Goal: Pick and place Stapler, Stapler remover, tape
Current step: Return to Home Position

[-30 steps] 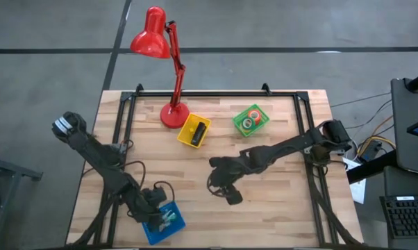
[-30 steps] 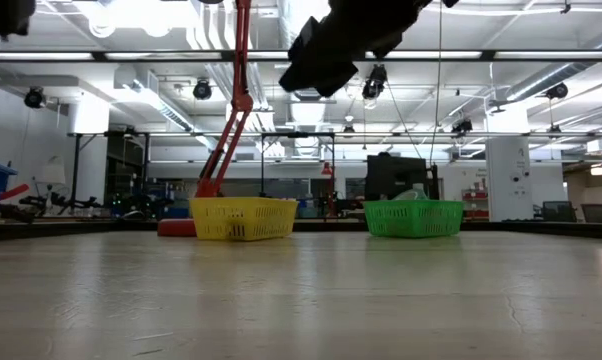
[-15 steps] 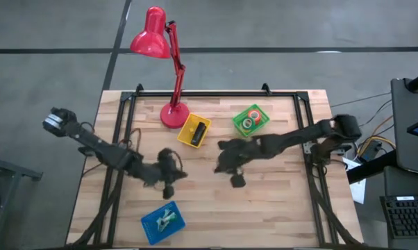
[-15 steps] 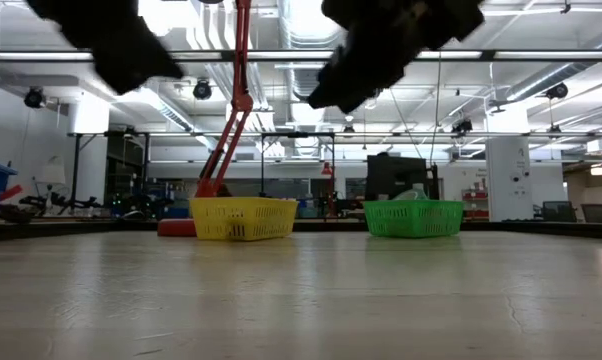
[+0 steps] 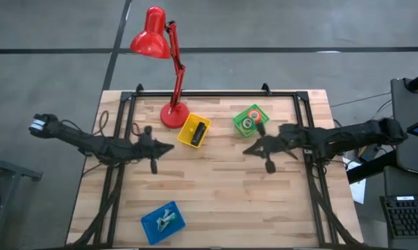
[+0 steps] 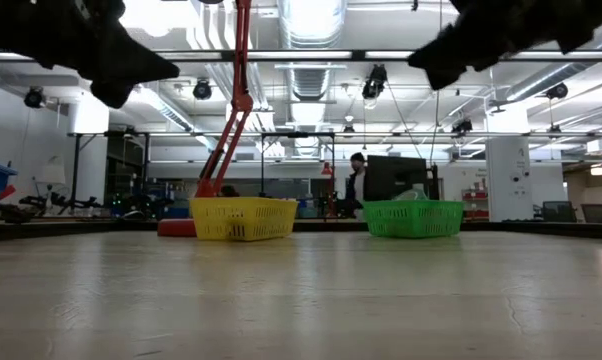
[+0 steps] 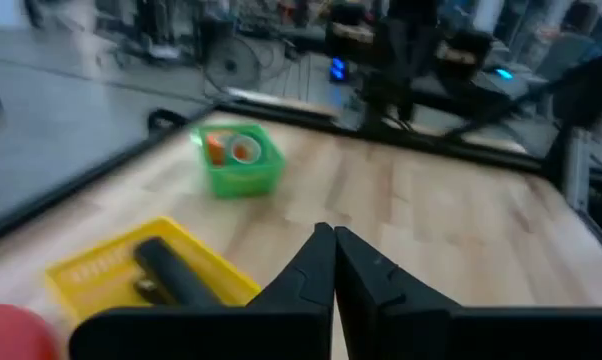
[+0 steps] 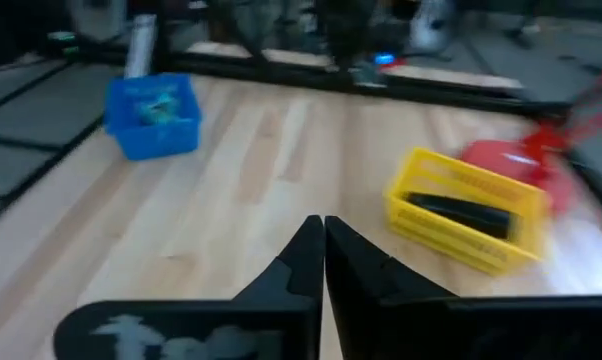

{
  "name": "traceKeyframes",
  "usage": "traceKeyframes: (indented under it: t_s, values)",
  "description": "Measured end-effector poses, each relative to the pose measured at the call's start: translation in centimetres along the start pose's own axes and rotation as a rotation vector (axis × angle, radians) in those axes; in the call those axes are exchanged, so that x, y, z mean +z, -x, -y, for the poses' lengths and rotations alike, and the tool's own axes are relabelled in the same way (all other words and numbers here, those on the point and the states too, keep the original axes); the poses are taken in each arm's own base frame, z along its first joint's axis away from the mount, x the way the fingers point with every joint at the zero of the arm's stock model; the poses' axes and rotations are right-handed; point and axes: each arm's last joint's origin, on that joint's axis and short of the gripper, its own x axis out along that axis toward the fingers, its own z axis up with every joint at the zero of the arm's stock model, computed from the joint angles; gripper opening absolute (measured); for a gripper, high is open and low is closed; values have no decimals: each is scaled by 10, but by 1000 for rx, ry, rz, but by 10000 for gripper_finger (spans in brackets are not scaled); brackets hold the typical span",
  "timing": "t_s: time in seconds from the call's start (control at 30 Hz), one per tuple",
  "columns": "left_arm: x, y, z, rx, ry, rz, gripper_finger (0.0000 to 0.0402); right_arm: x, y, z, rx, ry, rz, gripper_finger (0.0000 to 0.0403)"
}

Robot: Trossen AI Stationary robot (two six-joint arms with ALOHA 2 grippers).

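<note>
Stapler (image 5: 199,132) lies in yellow bin (image 5: 187,129) between left gripper (image 5: 167,147) and right gripper (image 5: 249,151), both pressed together.

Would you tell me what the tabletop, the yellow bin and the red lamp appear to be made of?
Tabletop: wood, butcher-block style, with pale jointed strips and visible grain, matte. Yellow bin: likely moulded plastic, its walls a perforated lattice. Red lamp: probably painted metal, smooth and glossy, though plastic cannot be ruled out.

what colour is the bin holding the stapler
Yellow bin, black stapler inside; shows best in the right wrist view.
</note>
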Motion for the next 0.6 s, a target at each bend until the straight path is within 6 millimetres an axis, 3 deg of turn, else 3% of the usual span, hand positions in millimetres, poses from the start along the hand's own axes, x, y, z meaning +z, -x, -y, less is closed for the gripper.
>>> traceKeyframes:
  t_s: [0.3,0.6]
  values:
    - [1,29,-9,-199,-260,148,17,-41,39,-4,-52,7,140,8]
    - [-2,45,-18,-246,-178,204,15,-80,60,-10,-52,10,210,8]
